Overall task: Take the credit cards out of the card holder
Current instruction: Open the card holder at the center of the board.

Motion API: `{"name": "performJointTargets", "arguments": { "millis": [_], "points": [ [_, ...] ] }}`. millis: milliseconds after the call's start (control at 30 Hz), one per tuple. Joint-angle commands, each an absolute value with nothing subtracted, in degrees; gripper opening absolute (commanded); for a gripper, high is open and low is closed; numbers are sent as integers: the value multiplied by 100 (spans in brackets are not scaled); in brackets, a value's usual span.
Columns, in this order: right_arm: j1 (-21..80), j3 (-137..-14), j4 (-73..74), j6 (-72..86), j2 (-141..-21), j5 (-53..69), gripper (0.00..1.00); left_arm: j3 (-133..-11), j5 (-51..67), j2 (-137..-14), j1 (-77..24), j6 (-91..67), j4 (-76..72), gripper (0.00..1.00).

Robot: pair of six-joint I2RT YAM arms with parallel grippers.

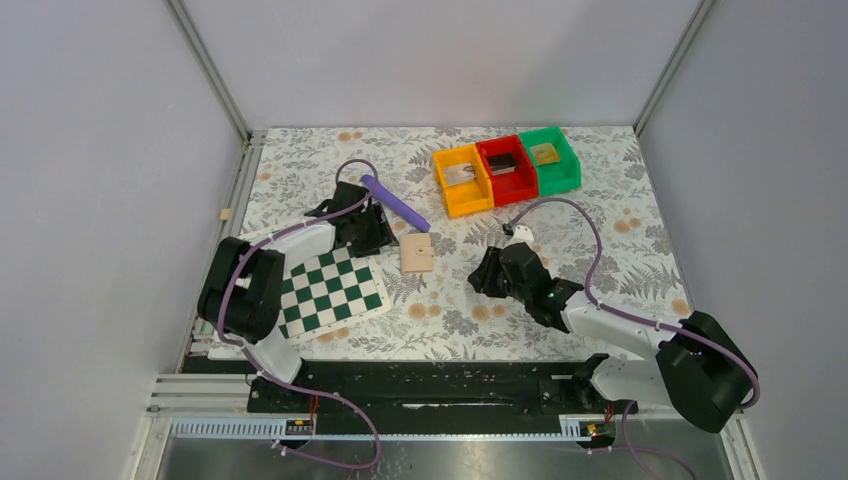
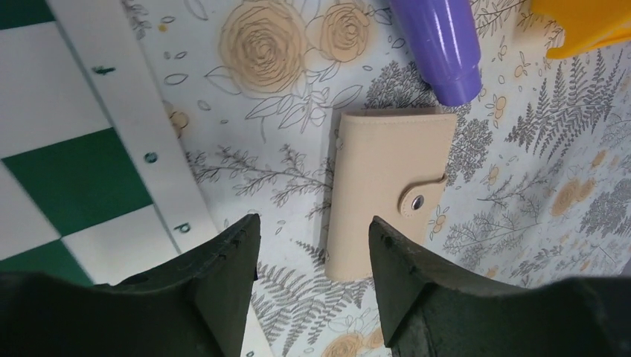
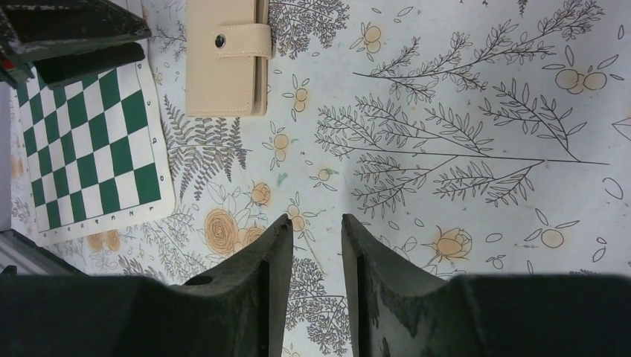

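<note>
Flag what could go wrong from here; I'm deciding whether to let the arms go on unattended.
The card holder lies flat and closed, its snap tab fastened; the open left hand may slide it rather than lift it.
The purple cylinder sits close to one corner and could get knocked.
The right hand is away from it, so nothing would brace it.

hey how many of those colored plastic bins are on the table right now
3, in a row at the far side of the table: the orange bin on the left, the red bin in the middle, the green bin on the right. None looks hidden.
</note>
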State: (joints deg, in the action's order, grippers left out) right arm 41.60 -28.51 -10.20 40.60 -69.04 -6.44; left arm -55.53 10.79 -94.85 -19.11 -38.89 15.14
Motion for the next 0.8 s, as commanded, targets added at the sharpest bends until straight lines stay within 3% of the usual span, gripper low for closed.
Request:
{"name": "performJointTargets", "arguments": {
  "millis": [0, 167, 467, 767],
  "points": [
    [4131, -2812, -1348, 3832, -6703, -823, 37, -5927, 1171, -9783, -2118, -3965, 903, 55],
    [4139, -2762, -1352, 3800, -6641, -747, 37, -5957, 1318, -10295, -2238, -4034, 768, 53],
    [4139, -2640, -1478, 3861, -6661, -774, 37, -5662, 1354, -10178, -2532, -3959, 739, 47],
    [4055, -3303, -2358, 3872, -8292, -590, 43, -5183, 1395, -10014, -2707, -3985, 623, 42]
  ]
}}
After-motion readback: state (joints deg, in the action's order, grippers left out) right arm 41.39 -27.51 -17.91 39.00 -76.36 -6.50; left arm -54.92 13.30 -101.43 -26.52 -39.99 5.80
